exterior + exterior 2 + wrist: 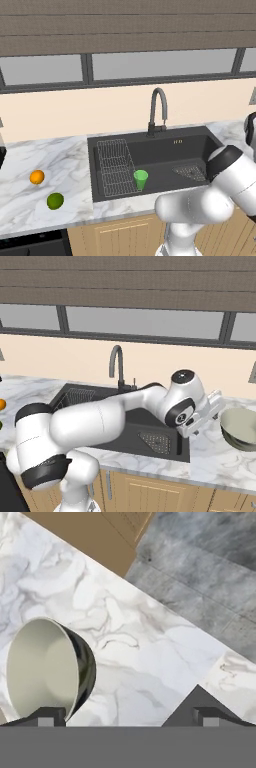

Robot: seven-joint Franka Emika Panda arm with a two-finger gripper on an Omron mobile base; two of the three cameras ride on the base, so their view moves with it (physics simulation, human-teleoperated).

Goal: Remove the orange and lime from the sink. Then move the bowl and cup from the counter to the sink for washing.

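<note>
A: Starting with the left base view: what is sitting where?

B: The orange (37, 176) and the lime (55, 200) are both lying on the desk (60, 160), off at nine o'clock from the sink (165, 150), the lime just toward five o'clock of the orange. The cup (141, 179) is standing upright inside the basin, right beside the wire rack (116, 167). The faucet (158, 110) is rising at twelve o'clock of the sink.

A: So the fruit part is looking finished?

B: I am judging it so, and the cup half as well. Only the bowl is remaining.

A: And the right base view?

B: The arm is reaching across the sink toward three o'clock. The tool (216, 406) is hanging over the desk next to the basin's edge, with the bowl (241, 428) resting on the marble just beyond it at four o'clock. They are looking close, though I cannot tell whether they are touching.

A: Is the tool holding anything?

B: No. Its jaws are standing wide apart and released, with nothing between them.

A: The hand view?

B: The two fingertips (46, 717) are showing at six o'clock, spread wide. The bowl is sitting at eight o'clock of the picture, near one tip, its pale inside facing the camera. Bare veined marble is lying between the tips.

A: What is left, then?

B: By my reading, gripping the bowl's rim, then carrying it into the sink beside the cup.
</note>
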